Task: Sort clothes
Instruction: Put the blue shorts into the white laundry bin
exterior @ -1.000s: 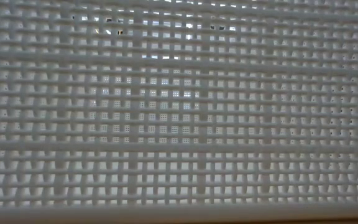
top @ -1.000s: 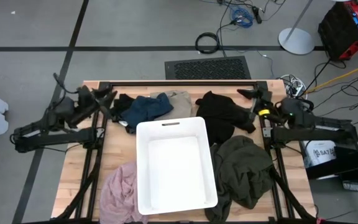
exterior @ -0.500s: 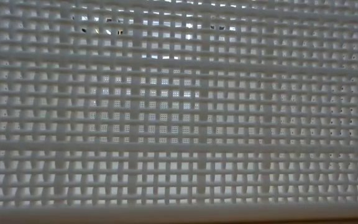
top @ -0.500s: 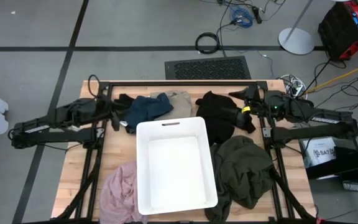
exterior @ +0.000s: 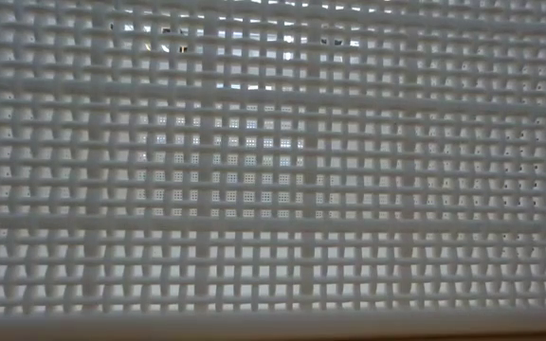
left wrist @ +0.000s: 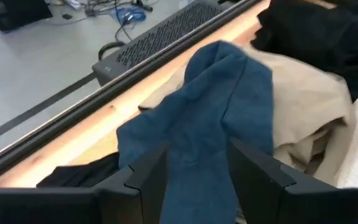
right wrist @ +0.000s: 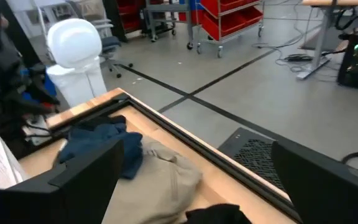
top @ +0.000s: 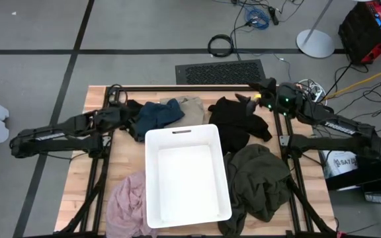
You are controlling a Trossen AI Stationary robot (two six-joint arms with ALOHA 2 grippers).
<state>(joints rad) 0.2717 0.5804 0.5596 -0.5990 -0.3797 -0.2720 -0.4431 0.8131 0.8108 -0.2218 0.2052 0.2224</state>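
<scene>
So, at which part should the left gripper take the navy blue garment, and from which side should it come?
Probably at the raised fold of the navy blue garment nearest the left gripper, coming from the table's left side. In the left wrist view that ridge runs straight between the open fingers; it stands above the tan khaki garment beneath, so closing there should catch only blue cloth.
</scene>
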